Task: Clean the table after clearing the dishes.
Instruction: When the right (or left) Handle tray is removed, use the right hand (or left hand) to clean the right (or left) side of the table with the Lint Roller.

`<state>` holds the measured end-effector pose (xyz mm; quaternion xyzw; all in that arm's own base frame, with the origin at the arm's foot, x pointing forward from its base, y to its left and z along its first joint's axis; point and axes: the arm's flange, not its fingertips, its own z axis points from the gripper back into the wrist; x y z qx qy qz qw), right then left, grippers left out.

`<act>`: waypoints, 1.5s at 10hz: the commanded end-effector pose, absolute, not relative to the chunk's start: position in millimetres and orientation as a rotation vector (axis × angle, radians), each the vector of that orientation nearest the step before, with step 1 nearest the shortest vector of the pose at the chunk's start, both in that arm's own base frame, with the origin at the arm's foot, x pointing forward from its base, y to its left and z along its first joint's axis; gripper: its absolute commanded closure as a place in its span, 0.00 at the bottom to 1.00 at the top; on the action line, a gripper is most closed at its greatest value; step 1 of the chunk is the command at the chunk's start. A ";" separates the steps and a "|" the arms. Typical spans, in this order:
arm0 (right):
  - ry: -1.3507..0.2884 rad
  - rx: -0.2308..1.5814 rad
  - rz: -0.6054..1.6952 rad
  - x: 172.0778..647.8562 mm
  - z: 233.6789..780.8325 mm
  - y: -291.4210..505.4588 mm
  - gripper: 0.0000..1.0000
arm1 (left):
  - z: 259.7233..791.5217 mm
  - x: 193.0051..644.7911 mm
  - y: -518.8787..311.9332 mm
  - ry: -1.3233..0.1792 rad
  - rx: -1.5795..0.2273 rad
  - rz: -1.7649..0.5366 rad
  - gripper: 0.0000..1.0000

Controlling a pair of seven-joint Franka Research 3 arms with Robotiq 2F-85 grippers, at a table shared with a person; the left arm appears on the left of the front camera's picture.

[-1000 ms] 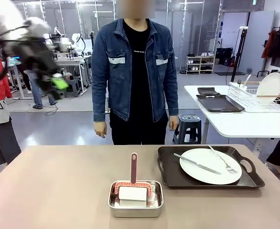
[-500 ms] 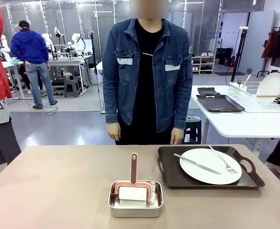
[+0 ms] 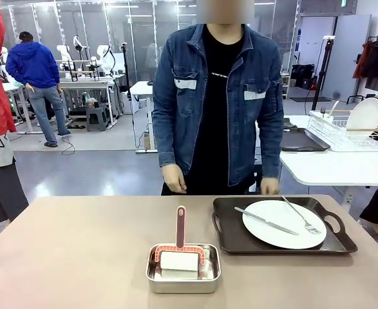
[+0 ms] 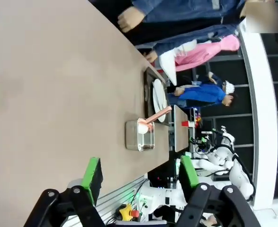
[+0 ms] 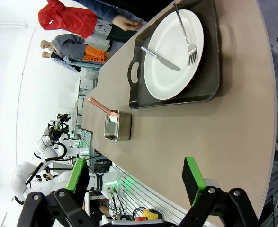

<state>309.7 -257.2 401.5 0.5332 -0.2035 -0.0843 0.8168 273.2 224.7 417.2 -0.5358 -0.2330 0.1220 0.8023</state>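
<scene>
The left claw (image 4: 140, 172) and the right claw (image 5: 134, 175) both hang wide and empty on the robot's side of the table (image 3: 79, 244). Farther out, the plate (image 3: 282, 239) with knife (image 3: 266, 221) and fork (image 3: 299, 217) sits on its dark tray (image 3: 230, 232), and the person's hand (image 3: 270, 187) is just behind it. Clearing looks unfinished. The tray must leave first, and then the red-handled tool (image 3: 180, 225) in the steel pan (image 3: 182, 281) needs grasping.

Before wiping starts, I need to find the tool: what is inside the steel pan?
A brush with a white pad and a red handle rising above the rim sits in the steel pan. The pan's floor under the pad is covered.
</scene>
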 end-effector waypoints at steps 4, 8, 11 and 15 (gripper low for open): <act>-0.442 1.145 -0.180 307.8 403.6 -256.0 0.00 | 421.8 260.6 235.2 -0.507 -1.131 0.285 0.17; -0.442 1.145 -0.180 307.8 403.6 -256.0 0.00 | 421.8 260.6 235.2 -0.507 -1.131 0.285 0.17; -0.442 1.145 -0.180 307.8 403.6 -256.0 0.00 | 421.8 260.6 235.2 -0.507 -1.131 0.285 0.17; -0.442 1.145 -0.180 307.8 403.6 -256.0 0.00 | 421.8 260.6 235.2 -0.507 -1.131 0.285 0.17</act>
